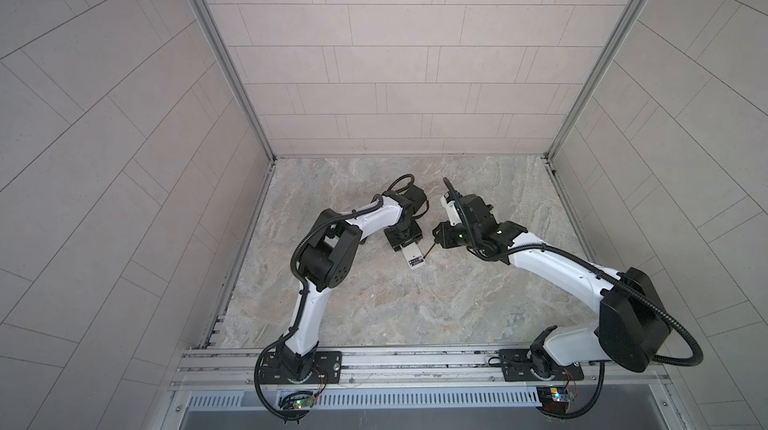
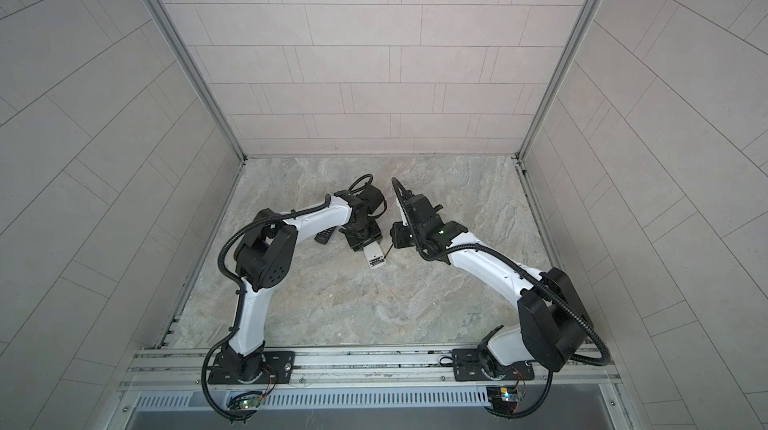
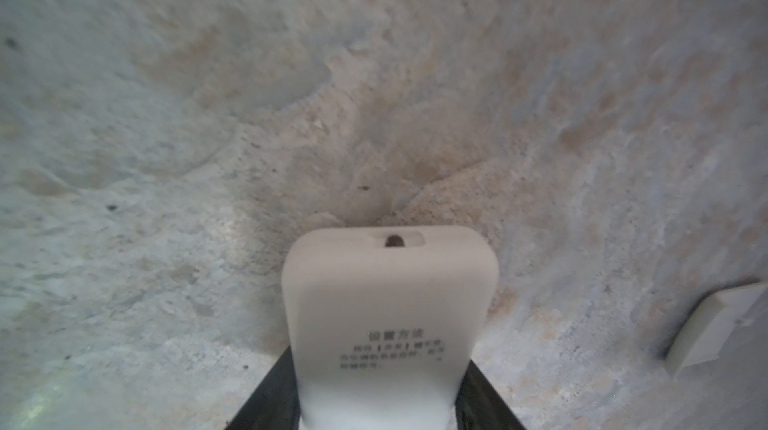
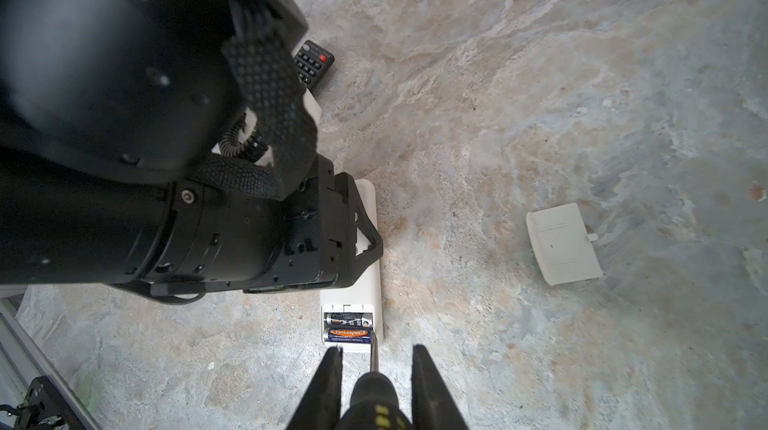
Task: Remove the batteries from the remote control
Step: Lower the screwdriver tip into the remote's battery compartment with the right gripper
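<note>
Both top views: white remote (image 1: 412, 258) lying back up near the middle of the surface (image 1: 374, 307). Held by the left gripper (image 1: 404, 241), its near end clear of the jaws. Just to the right, right gripper (image 1: 435, 237) closed on a screwdriver (image 1: 428, 250) slanting down to that near end. In a top view, black remote (image 2: 325, 236) toward the left edge, partly under the left arm. No making out the batteries here: too small.

Left wrist: left gripper (image 3: 379, 355) gripping the white remote (image 3: 390, 295) by its long sides, black fingers (image 3: 274, 394) on either side. Printed label on the remote's back. Off to one side, cover (image 3: 715, 332) flat on the surface, apart from the remote.

Right wrist: open compartment at the end of the white remote (image 4: 371, 286), two batteries (image 4: 347, 334) side by side inside. Right gripper (image 4: 376, 355) pinching the black-and-yellow handle of the screwdriver (image 4: 373, 401), shaft tip at the end of the nearer battery, by the compartment wall. Well apart from the remote, cover (image 4: 563, 243); beyond the left arm, black remote (image 4: 313, 64).
</note>
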`<state>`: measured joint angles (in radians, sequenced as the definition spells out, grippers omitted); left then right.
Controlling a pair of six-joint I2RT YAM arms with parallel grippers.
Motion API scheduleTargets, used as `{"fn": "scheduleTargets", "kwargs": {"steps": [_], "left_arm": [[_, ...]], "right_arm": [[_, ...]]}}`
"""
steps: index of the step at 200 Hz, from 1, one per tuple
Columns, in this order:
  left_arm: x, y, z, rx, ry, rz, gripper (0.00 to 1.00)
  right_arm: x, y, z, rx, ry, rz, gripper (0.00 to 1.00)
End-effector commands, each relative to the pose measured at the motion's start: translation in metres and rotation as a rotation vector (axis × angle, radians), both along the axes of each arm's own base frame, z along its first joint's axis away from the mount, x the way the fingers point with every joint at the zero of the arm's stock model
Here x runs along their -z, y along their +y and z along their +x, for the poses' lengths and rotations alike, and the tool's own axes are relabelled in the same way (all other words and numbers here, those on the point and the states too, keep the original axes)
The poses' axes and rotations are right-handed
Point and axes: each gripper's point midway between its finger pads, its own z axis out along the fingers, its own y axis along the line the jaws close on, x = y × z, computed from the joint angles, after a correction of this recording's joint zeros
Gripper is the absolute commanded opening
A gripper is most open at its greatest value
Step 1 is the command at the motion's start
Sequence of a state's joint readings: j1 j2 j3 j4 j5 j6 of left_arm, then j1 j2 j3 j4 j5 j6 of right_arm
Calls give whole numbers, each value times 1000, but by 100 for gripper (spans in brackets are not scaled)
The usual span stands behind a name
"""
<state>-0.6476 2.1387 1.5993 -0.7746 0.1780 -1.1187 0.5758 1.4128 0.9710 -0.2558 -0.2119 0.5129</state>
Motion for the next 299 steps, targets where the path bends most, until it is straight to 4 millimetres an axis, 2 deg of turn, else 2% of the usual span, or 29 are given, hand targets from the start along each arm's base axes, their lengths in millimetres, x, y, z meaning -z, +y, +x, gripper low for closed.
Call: {"fn": "scheduleTargets", "kwargs": {"steps": [1, 37, 100, 200, 299], "left_arm": [[16, 6, -19, -24, 69, 39, 44], [15, 7, -19, -32, 66, 42, 43], [14, 10, -21, -49, 67, 49, 42], [14, 12, -23, -69, 67, 47, 42], [16, 10, -26, -86, 69, 36, 41]], "right_arm": [[1, 0, 0, 17, 17, -17, 13], [-4, 0, -1, 21, 8, -7, 13], [12, 0, -5, 14, 35, -154, 11], [9, -3, 4, 77, -45, -174, 10], [23, -6, 11, 119, 6, -223, 7]]}}
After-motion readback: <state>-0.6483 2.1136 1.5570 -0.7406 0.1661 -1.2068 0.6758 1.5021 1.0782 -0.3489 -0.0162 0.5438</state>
